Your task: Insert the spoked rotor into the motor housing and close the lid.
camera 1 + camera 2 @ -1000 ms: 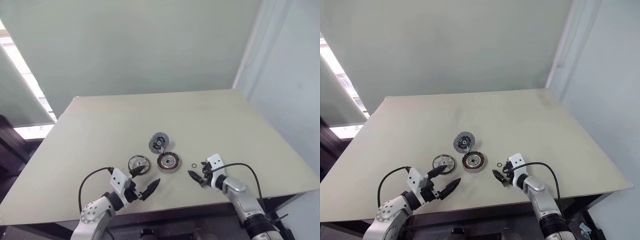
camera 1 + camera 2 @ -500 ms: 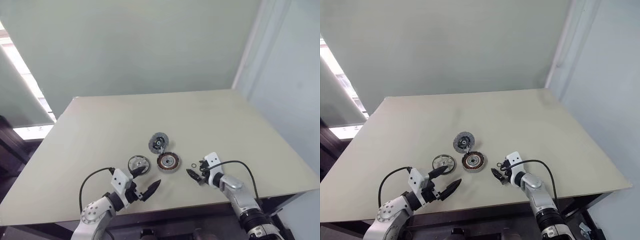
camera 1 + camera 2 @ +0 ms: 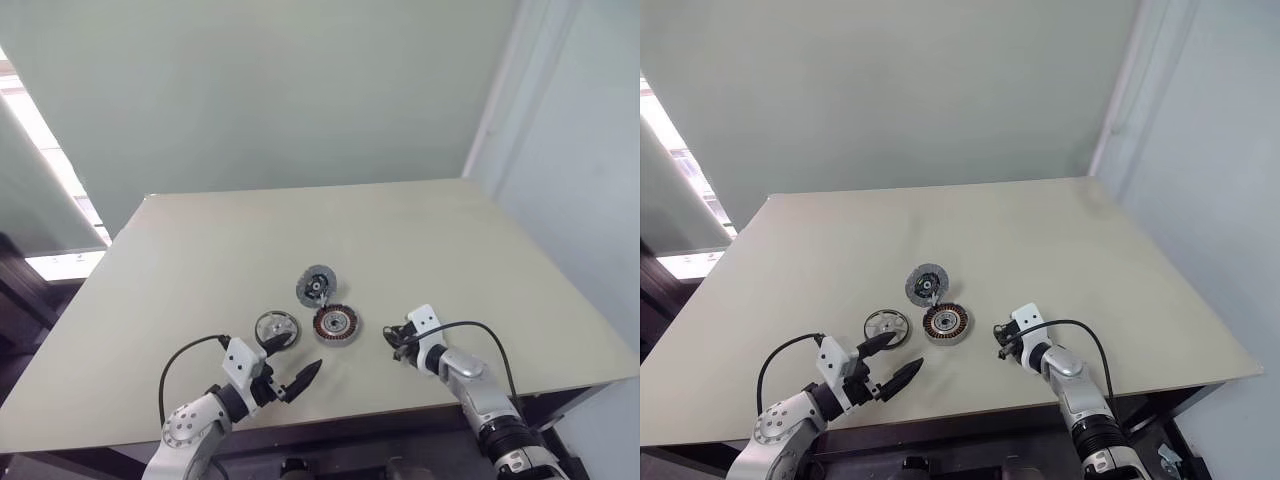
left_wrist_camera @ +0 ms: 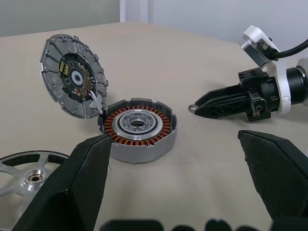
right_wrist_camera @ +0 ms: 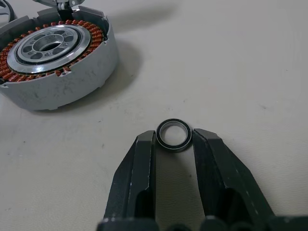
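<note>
Beige matte table (image 3: 200,240), smooth, faint scuffs. Motor housing (image 4: 138,129) lies flat near the front middle: short grey metal cylinder with a ring of reddish-copper windings around a shiny silver bearing centre. Lid (image 4: 73,76) is a grey ribbed-rim disc with a dark centre hub and circuit detail; it stands tilted up, its lower edge touching the housing's far rim. Spoked rotor (image 3: 277,327) lies flat just to the left of the housing, shiny silver wheel, thin spokes, small hub, apart from the housing.

Small thin ring (image 5: 173,134), dark rim with a metallic band, lies on the table to the right of the housing, near but apart from it.

Right end effector (image 5: 174,140): black tapered fingers (image 5: 142,166) drawn in close on both sides of the small ring, pinching it at the tips; it is pitched slightly down, low over the table, pointing toward the housing.

Left end effector (image 4: 178,183): fingers spread wide, nothing between them, held nearly level just in front of the rotor and housing, aimed toward them and a bit rightward.
</note>
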Controlling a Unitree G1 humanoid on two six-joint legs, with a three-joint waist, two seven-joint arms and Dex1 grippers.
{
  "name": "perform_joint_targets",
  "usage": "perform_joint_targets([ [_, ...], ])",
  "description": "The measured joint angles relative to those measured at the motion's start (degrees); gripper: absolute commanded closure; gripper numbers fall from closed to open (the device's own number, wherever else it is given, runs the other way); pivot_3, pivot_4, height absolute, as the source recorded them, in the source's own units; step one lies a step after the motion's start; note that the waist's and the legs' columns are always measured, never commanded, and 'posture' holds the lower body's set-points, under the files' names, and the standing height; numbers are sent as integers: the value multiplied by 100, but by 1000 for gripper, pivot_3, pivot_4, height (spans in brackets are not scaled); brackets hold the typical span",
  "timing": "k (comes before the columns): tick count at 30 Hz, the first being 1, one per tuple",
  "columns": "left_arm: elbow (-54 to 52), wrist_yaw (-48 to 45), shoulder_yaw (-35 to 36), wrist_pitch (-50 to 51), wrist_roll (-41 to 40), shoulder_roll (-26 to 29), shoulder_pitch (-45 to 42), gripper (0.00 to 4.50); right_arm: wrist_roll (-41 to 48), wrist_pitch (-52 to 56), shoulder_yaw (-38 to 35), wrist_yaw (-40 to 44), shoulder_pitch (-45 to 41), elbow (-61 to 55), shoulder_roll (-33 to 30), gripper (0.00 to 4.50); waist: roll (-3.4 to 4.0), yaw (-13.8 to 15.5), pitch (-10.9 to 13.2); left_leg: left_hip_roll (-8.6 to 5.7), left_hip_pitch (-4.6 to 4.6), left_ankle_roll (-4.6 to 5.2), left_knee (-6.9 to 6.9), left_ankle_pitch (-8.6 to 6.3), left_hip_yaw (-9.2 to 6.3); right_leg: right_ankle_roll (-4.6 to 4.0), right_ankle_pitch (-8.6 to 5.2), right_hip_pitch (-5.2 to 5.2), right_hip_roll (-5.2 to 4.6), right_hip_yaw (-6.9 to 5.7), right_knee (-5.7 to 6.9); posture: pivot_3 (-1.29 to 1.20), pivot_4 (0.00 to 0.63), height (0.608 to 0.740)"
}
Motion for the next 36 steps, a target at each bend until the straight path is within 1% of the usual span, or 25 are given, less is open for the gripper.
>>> perform_joint_targets([
  [7, 0, 2, 0, -9, 51, -1, 5, 0, 23, 223, -44, -59, 36, -174, 68, 3697, 0, 1, 0, 0, 0, 0, -1, 0, 0, 0, 0, -1, 0, 0, 0, 0, 0, 740],
  [14, 0, 12, 4, -66, 55, -2, 13, 0, 208, 942, -118, -162, -24, -1180, 194, 3697, 3, 4, 1, 0, -2, 0, -1, 0, -1, 0, 0, -3, -1, 0, 1, 0, 0, 740],
  [21, 20, 69, 24, -120, 55, -3, -6, 0, 246, 1537, 154, -145, -165, -1866, 413, 3697, 3, 3, 1, 1, -2, 0, -4, 0, -3, 0, 0, -5, 0, -2, 1, 0, 0, 740],
  [30, 44, 126, 53, -187, 56, -4, -13, 0, 90, 1705, 640, -181, -411, -1787, 678, 3697, 4, 1, 1, 2, -4, 0, -3, 0, -5, 0, 0, -6, 0, -5, 1, 0, 0, 740],
  [36, 47, 132, 60, -209, 57, -4, -5, 0, -64, 1673, 845, -202, -617, -1393, 826, 3697, 4, 1, 1, 0, -7, 0, -3, 0, -4, 0, 0, -8, -2, -4, 0, 0, 0, 740],
])
